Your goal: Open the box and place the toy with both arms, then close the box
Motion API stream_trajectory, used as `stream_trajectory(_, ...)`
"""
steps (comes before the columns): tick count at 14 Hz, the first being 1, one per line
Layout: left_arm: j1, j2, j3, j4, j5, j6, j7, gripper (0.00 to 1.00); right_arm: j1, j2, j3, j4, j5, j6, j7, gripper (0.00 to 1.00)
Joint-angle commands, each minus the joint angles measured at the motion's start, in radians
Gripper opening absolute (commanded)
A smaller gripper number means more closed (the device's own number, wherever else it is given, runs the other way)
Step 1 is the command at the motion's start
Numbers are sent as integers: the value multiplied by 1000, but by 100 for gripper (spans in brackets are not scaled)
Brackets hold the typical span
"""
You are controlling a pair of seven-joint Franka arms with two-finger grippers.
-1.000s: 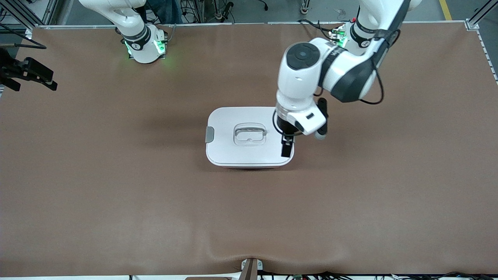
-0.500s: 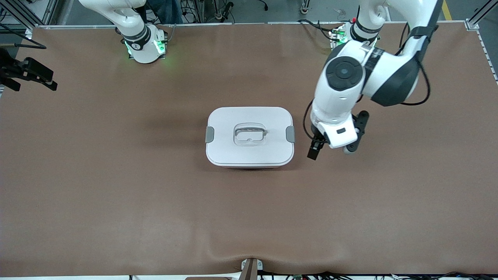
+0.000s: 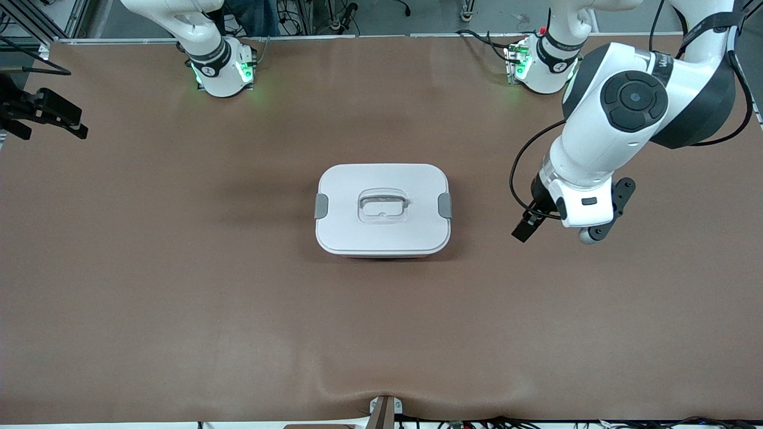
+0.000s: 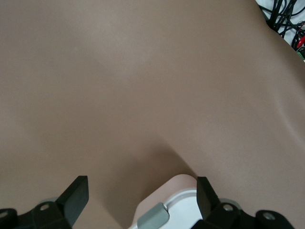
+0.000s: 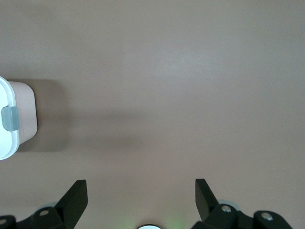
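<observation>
Looking like a robotics lab: two arms [image 3: 620,119] sitting bolted on green-lit bases [image 3: 539,62] at a brown-covered table [image 3: 179,286], aluminium framing [image 3: 730,27] and loose cables [image 3: 310,21] running along the edge.

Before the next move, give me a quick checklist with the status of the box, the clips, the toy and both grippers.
1. White lid seated on the box: ok.
2. Both grey side clips, toward the right arm and toward the left arm, lying against the lid: ok.
3. Toy in view: not ok, no view shows it.
4. Left gripper open, empty, over bare table beside the box: ok.
5. Right gripper open and empty: ok.
6. Whether the clips are fully latched: cannot tell.
</observation>
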Motion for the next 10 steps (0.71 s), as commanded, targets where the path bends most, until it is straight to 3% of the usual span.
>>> stream_trajectory(1,96,-40,-9,1,-99,-24,202,100,9,0,-3,2,-14,4,2,100)
stream_trajectory(7,194,-103,6,6,-119,-81,463,100,9,0,-3,2,-14,4,2,100)
stream_trajectory(10,197,-158,79,6,-130,-165,619,100,9,-2,-2,2,-14,4,2,100)
